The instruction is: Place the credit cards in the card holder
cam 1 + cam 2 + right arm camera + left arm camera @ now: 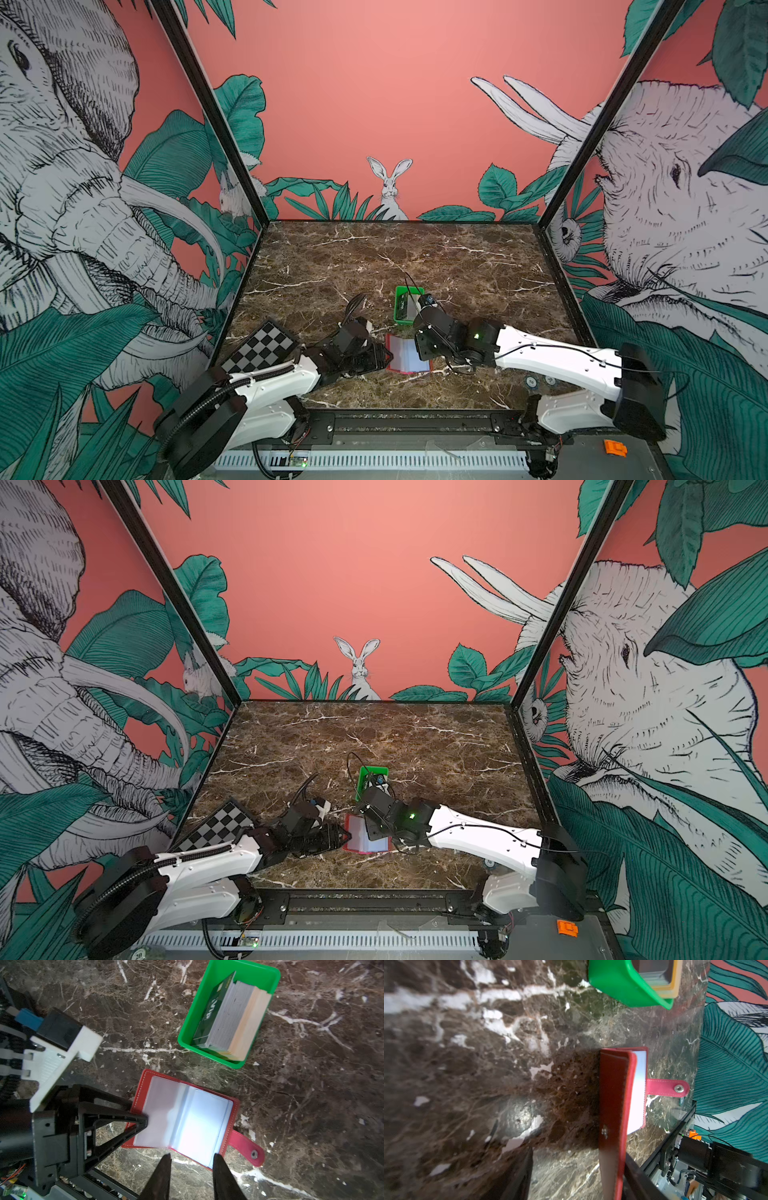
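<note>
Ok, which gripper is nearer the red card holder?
Left. The left gripper straddles the card holder's raised left cover, touching its inner page. The right gripper hangs open over the other half's edge, apparently clear of it.

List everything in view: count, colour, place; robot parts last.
card holder: one, red with pale pockets, open on the table, front middle
credit cards: one stack, number unclear, dark front card, grey and beige edges, in the tray
tray: one, green, behind the card holder
checkerboard: one, black and white, table's front left
table: one, brown marble, under everything
orange piece: one, off the table, front right
left gripper: black, open, straddling the card holder's left cover
right gripper: black, open, empty, above the card holder's near edge
</note>
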{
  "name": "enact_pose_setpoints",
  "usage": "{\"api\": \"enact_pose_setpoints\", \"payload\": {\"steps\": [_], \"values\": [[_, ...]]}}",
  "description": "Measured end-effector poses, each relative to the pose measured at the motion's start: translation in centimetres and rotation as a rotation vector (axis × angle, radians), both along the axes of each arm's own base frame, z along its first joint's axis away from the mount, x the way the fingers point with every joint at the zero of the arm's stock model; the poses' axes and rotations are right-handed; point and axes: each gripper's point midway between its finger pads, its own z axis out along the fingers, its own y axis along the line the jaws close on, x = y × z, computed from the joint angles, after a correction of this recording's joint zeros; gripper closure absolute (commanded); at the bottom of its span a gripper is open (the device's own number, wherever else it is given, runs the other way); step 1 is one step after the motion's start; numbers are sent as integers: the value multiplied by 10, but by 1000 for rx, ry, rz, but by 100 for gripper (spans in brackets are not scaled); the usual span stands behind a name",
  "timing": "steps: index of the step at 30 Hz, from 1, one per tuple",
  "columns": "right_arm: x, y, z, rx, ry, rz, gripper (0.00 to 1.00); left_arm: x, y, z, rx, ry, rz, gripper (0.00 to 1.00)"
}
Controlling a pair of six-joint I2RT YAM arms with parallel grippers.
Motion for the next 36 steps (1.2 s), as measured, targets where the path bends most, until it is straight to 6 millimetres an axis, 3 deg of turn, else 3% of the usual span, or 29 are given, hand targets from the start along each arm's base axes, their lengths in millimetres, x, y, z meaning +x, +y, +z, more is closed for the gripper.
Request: {"api": "enact_pose_setpoints", "payload": {"steps": [6, 14, 36], "values": [[-4, 15, -22, -8, 57, 34, 66, 0, 2, 2, -22, -1, 0, 33], [-7, 14, -43, -61, 99, 34, 66, 1, 1, 5, -39, -10, -20, 30], [-9, 7, -47, -96, 113, 28, 66, 6, -4, 14, -74, -25, -35, 28]]}}
